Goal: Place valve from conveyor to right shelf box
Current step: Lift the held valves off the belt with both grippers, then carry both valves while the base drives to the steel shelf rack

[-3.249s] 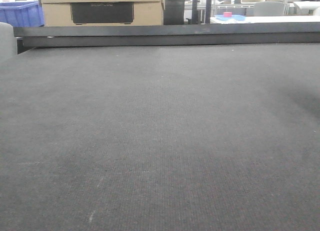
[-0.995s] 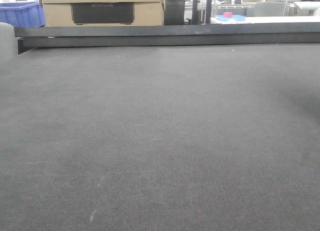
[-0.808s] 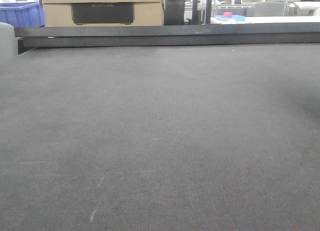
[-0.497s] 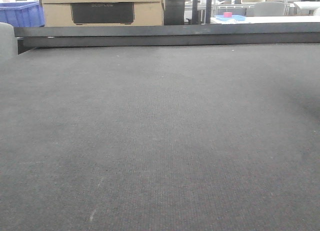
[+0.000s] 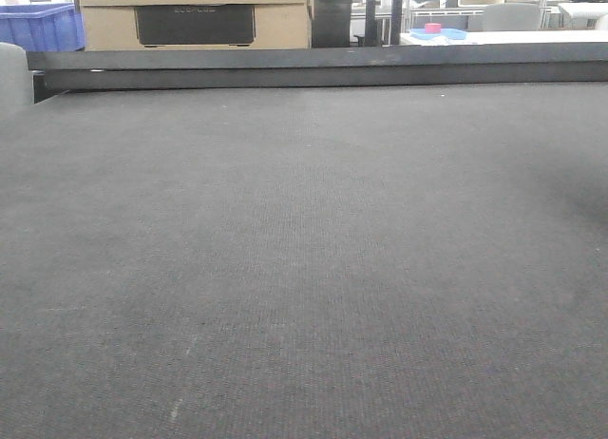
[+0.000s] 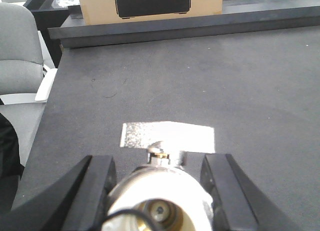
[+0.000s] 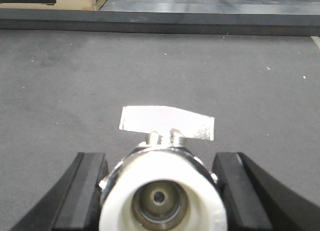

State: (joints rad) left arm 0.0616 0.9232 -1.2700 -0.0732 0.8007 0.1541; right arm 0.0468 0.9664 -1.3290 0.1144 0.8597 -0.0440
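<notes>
The conveyor (image 5: 304, 249) is a wide dark grey woven belt that fills the front view, and no valve or arm shows there. In the left wrist view a silvery valve (image 6: 160, 191) with a flat bright handle (image 6: 167, 137) sits between the black fingers (image 6: 97, 188) of my left gripper (image 6: 159, 163), which press on its sides just above the belt. The right wrist view shows another valve (image 7: 150, 176) with its round port facing the camera. My right gripper (image 7: 159, 158) is shut on it. The right shelf box is out of view.
A black rail (image 5: 313, 66) bounds the belt's far edge. Behind it stand cardboard boxes (image 5: 190, 16) and a blue crate (image 5: 38, 26). A grey chair (image 6: 20, 56) is beside the belt's left edge in the left wrist view.
Nothing on the belt has visibly moved in the front view; only a faint shadow at the right edge shifts slightly.
</notes>
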